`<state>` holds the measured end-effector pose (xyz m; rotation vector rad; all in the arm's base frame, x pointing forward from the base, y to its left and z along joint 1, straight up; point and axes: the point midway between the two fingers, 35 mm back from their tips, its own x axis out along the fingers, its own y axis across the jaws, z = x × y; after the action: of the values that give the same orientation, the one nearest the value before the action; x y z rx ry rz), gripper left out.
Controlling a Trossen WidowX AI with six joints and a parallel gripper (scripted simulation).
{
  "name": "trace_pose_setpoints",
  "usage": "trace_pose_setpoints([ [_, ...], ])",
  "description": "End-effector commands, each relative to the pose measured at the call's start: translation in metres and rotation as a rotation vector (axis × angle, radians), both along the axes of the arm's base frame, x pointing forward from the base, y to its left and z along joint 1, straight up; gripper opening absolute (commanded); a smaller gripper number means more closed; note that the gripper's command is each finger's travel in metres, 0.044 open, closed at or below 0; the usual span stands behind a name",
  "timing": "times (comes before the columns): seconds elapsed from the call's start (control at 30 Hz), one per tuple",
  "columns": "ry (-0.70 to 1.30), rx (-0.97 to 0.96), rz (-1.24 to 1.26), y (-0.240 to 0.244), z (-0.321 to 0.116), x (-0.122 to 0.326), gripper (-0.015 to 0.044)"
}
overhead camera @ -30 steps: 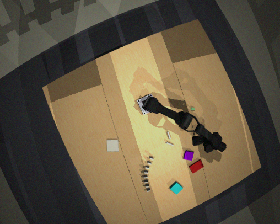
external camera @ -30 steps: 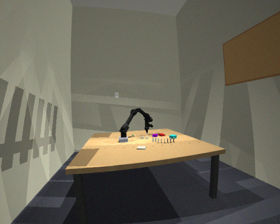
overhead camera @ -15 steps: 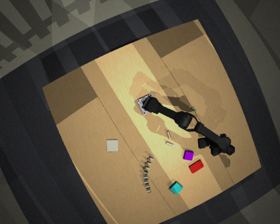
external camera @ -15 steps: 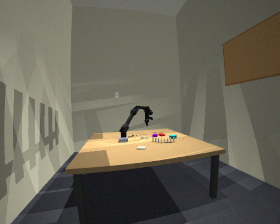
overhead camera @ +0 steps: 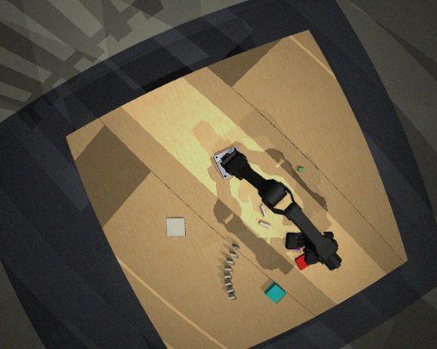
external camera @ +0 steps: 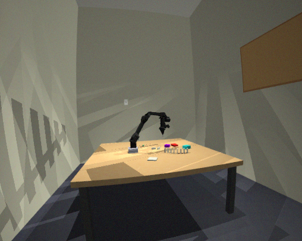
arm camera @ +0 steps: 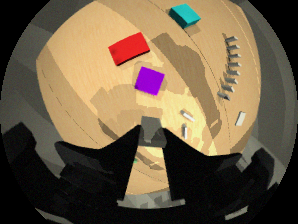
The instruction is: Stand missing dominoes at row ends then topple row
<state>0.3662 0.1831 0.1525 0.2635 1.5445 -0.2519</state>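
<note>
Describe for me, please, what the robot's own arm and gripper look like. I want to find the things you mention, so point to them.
The arm (overhead camera: 300,221) (external camera: 142,121) is matte black, with slim links between bulkier, rounded joints, and stands on a pale grey base plate (overhead camera: 225,176) (external camera: 133,150) with small dark dots near its corners. The gripper (arm camera: 150,129) is black too; its two jaws are broad and angular, narrowing towards the tips. I can make out no lettering.
</note>
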Motion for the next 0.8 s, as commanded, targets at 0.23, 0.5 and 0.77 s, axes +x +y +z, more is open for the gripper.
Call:
trace_pose_setpoints([
  [0.23,-0.012,-0.002,-0.277,-0.191,0.003,-0.019,0.0107],
  [0.5,-0.01,-0.005,-0.368,-0.242,-0.003,-0.046,0.0107],
  [0.77,-0.011,-0.005,-0.368,-0.243,-0.04,-0.039,0.0107],
])
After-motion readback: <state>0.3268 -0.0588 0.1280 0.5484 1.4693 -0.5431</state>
